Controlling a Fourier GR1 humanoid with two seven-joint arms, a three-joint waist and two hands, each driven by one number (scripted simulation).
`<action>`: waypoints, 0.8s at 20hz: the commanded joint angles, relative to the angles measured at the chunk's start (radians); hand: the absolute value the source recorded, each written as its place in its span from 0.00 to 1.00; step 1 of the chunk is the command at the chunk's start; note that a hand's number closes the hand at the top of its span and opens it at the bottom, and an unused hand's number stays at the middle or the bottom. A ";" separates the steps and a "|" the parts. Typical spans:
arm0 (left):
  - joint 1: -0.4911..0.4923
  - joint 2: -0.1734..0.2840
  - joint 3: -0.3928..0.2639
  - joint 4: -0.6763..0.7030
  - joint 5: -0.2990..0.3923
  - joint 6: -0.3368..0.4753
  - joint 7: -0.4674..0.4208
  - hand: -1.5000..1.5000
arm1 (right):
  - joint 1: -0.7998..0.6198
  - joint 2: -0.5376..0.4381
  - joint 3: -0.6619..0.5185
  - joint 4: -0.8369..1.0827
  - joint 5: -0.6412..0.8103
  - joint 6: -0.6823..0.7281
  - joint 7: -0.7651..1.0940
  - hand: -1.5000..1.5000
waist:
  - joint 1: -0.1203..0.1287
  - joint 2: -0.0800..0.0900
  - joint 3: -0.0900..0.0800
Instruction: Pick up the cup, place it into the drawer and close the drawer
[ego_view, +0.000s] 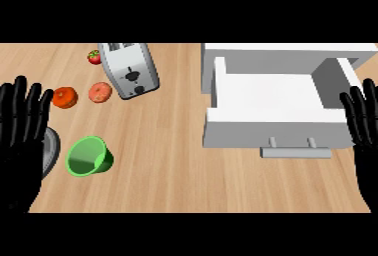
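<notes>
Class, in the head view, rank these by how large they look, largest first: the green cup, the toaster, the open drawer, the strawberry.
1. open drawer
2. toaster
3. green cup
4. strawberry

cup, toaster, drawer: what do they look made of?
Cup: likely plastic; uniform bright green, matte, no glints, thin rim. It stands upright.
Toaster: looks like brushed or satin metal; silver-grey body with soft shading, dark knob and lever on its face.
Drawer: painted wood or laminate, possibly plastic; flat white panels, grey bar handle in front. It stands open.
</notes>
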 joint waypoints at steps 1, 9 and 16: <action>0.045 -0.043 -0.007 0.014 -0.078 0.064 -0.044 0.00 | 0.017 0.009 0.038 -0.041 0.025 0.003 0.041 0.00 | -0.003 -0.019 0.012; -0.020 -0.077 -0.016 0.076 -0.178 0.542 0.042 0.00 | -0.026 0.041 0.066 -0.033 -0.132 0.056 0.096 0.00 | -0.009 -0.019 0.012; -0.082 -0.077 -0.119 0.203 -0.206 0.687 -0.011 0.00 | -0.161 0.032 0.013 0.108 -0.124 0.050 0.081 0.00 | -0.002 -0.018 0.012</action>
